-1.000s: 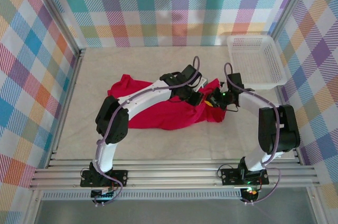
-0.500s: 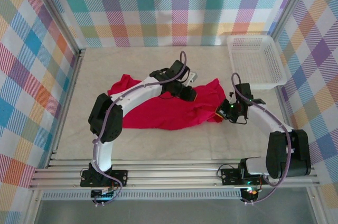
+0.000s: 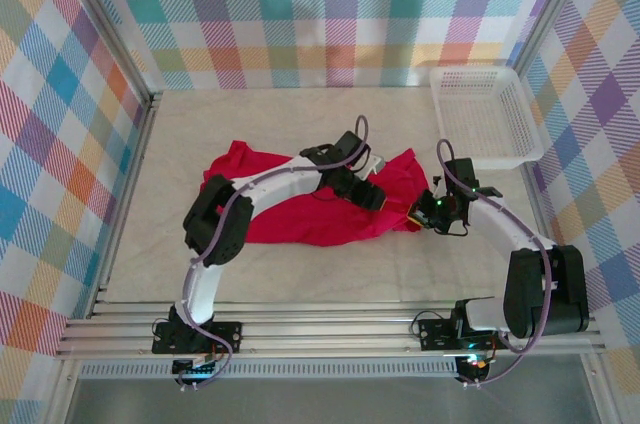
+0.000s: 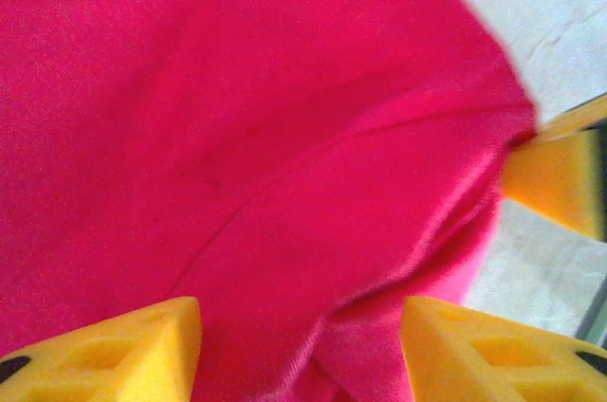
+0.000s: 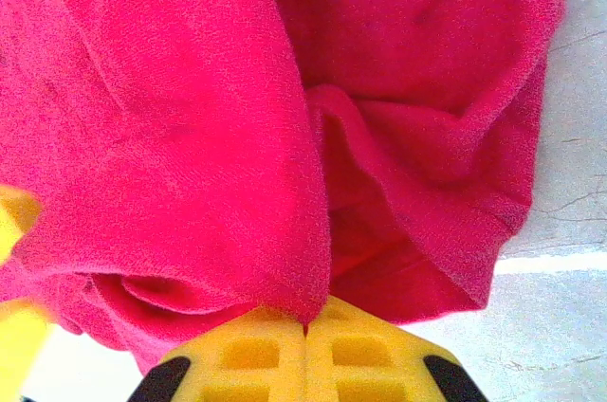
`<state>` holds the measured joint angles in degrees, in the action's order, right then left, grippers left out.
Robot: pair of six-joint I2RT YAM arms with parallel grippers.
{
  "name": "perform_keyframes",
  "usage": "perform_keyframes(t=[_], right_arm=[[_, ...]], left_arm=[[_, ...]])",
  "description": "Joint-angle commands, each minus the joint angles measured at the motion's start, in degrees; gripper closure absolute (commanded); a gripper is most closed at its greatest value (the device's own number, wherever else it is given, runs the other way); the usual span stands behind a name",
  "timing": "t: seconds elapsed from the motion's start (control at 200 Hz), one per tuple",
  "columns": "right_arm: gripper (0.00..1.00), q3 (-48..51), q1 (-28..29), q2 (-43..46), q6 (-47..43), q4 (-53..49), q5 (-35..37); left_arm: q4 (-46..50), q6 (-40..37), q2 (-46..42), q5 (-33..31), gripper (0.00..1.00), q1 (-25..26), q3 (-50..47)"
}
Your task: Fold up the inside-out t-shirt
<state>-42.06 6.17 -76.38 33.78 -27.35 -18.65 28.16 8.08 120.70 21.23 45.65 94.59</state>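
Observation:
The inside-out t-shirt point(image 3: 300, 212) lies rumpled, bright red, across the middle of the table. My left gripper point(image 3: 375, 196) hovers over its right part. In the left wrist view its yellow fingers point(image 4: 104, 350) stand apart around the left gripper point(image 4: 302, 350), with creased t-shirt fabric point(image 4: 247, 137) below them and nothing pinched. My right gripper point(image 3: 415, 212) is at the shirt's right edge. In the right wrist view the right gripper point(image 5: 305, 326) is shut on a thin fold of the t-shirt point(image 5: 190, 137), which bunches above the pads.
A white mesh basket point(image 3: 485, 114) stands at the back right corner. Bare cream tabletop point(image 3: 330, 264) runs in front of the shirt and behind it. Checked walls close in the left, back and right sides. A yellow fingertip of the right gripper point(image 4: 555, 184) shows beside the shirt's edge.
The left gripper has opened and let go of the fabric, staying over the shirt's right part. The right arm swung out to the right, keeping its pinch on the shirt's edge.

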Motion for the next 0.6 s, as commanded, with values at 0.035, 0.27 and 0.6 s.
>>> perform_keyframes(t=[0.035,0.27,0.6], right_arm=[[1.00,-2.8,0.0,0.4,-0.8,-1.5,-0.9],[1.00,-1.8,0.0,-0.2,-1.9,-1.7,1.5],[1.00,1.0,-0.1,-6.7,-1.4,1.8,7.4]], left_arm=[[1.8,-1.7,4.2,-0.3,0.55,0.7,3.2],[10.3,-4.2,0.0,-3.8,1.00,-2.0,9.7],[14.1,-2.6,-13.7,-1.2,1.00,-2.9,10.2]])
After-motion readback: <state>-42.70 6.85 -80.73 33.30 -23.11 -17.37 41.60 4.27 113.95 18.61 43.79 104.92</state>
